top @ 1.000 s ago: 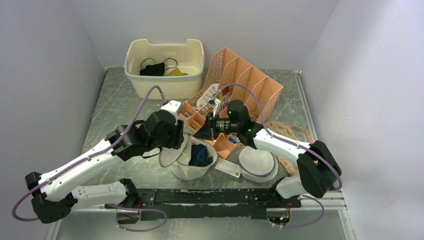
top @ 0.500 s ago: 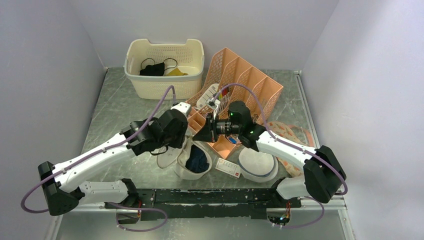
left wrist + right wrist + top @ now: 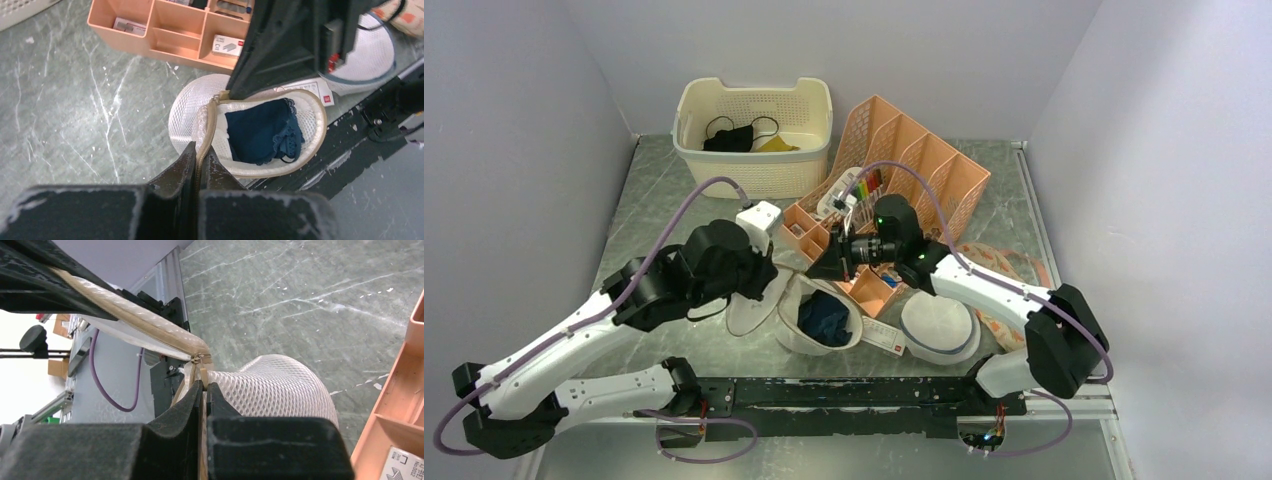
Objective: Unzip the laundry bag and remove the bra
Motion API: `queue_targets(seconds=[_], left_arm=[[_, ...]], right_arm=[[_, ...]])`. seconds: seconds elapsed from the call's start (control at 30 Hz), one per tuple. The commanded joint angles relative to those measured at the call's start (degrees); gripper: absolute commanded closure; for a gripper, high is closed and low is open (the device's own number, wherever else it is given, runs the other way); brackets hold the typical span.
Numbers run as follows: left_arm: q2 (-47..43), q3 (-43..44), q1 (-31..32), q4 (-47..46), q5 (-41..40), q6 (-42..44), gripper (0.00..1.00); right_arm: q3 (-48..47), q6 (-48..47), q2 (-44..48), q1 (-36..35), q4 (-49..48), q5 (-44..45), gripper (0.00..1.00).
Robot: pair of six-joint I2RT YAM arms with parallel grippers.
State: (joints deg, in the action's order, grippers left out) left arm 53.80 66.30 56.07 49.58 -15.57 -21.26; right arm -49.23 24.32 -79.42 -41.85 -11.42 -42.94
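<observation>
The laundry bag (image 3: 796,343) stands open near the table's front, white mesh with a beige trim (image 3: 210,121). The dark navy bra (image 3: 826,314) lies bunched inside it (image 3: 260,131). My left gripper (image 3: 200,153) is shut on the trim at the bag's left side, also seen from above (image 3: 772,288). My right gripper (image 3: 205,385) is shut on the tan zipper pull at the far end of the opening, where the mesh wall (image 3: 280,385) bulges just beyond its tips. From above the right gripper (image 3: 817,268) sits at the bag's back edge.
A cream basket (image 3: 754,135) with a black mask-like cloth (image 3: 729,138) stands at the back. An orange file rack (image 3: 919,165) and a compartment tray (image 3: 816,238) sit behind the bag. A white mesh disc with a grey-blue rim (image 3: 939,328) and a card (image 3: 880,338) lie to the right.
My left gripper has shut on the bag's trim and moved up a little. The bag's mouth now gapes wider, showing more of the bra. The right gripper has barely moved.
</observation>
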Motion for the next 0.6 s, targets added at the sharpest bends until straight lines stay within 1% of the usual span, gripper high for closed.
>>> queue_targets(seconds=[0.0, 0.2, 0.4, 0.47, 0.57], left_arm=[[-2.72, 2.36, -0.26, -1.92, 6.54, 6.13, 0.93], [-3.97, 1.44, -0.24, -5.01, 11.04, 6.71, 0.93], [-5.21, 0.93, -0.24, -8.52, 13.58, 5.92, 0.93], [-5.52, 0.80, -0.26, -9.03, 12.16, 5.32, 0.93], [-5.40, 0.99, -0.22, -8.73, 7.04, 2.14, 0.93]], right_arm=[[-2.78, -4.50, -2.71, 0.18, 4.74, -1.40, 1.00], [-7.00, -6.78, -7.14, 0.03, 8.08, -4.60, 1.00], [-10.30, -8.10, -11.08, -1.33, 9.51, -7.07, 1.00], [-11.33, -8.95, -12.12, -2.16, 10.63, -7.33, 1.00], [-11.66, -9.09, -12.18, -2.54, 11.20, -6.71, 1.00]])
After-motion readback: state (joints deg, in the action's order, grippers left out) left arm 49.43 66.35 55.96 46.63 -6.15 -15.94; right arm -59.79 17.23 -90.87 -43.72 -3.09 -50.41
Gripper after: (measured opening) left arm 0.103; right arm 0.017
